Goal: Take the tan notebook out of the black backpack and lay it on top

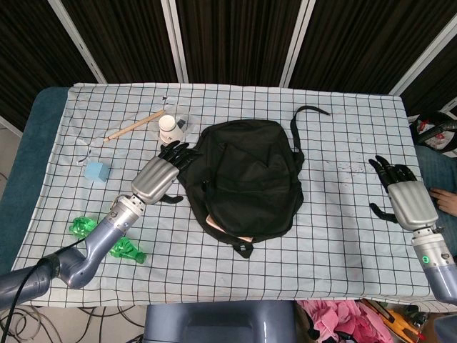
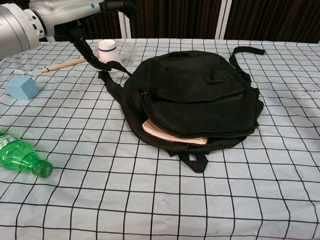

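Note:
The black backpack (image 1: 246, 179) lies flat in the middle of the checked table, also plain in the chest view (image 2: 200, 95). A corner of the tan notebook (image 1: 214, 223) sticks out of its opening at the near left edge (image 2: 170, 134). My left hand (image 1: 163, 174) hovers at the bag's upper left edge, its fingers stretched toward the fabric and its thumb apart, and I see nothing held in it. In the chest view its side, fingers and thumb show. My right hand (image 1: 405, 193) hovers over the table well to the right of the bag, holding nothing, fingers apart.
Left of the bag are a blue cube (image 1: 96, 171), a wooden stick (image 1: 134, 126), a white cup in a clear bowl (image 1: 169, 127) and a green bottle (image 1: 127, 250). The bag's strap (image 1: 296, 128) loops toward the far edge. A person's hand (image 1: 446, 200) shows at the right.

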